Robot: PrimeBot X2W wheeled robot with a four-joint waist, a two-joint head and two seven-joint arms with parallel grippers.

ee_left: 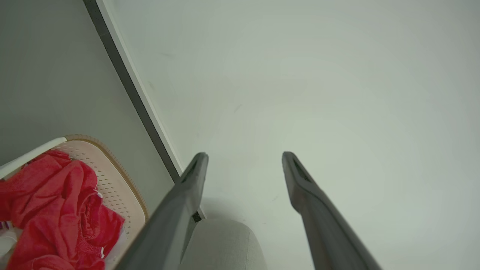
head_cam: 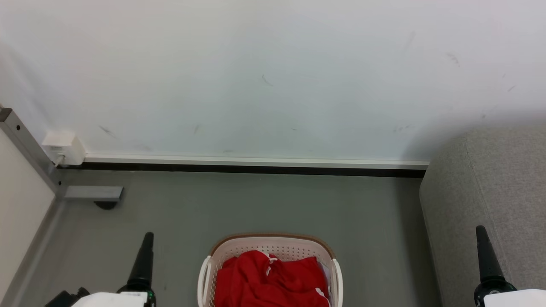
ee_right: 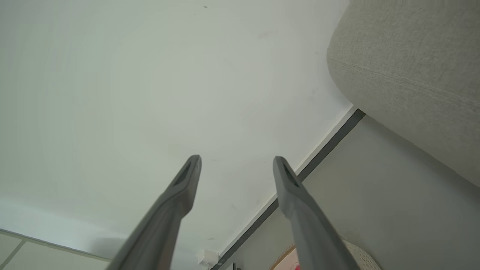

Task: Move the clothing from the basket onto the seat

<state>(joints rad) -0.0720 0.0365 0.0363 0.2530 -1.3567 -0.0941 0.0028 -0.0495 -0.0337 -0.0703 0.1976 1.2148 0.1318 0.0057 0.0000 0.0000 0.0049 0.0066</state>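
Note:
The white perforated basket with a brown rim stands on the floor at the bottom middle of the head view, and bright red clothing with white trim is bunched inside it. The left wrist view has the same basket and clothing at its lower left. At the right rises the rounded arm of the grey seat; the right wrist view shows that seat at its upper right. My left gripper is raised left of the basket, open and empty. My right gripper hangs before the seat's arm, open and empty.
A pale wall with a white and black skirting runs across behind the basket. A grey metal frame leg with a foot and a white wall box sit at the left. Grey floor lies between basket and wall.

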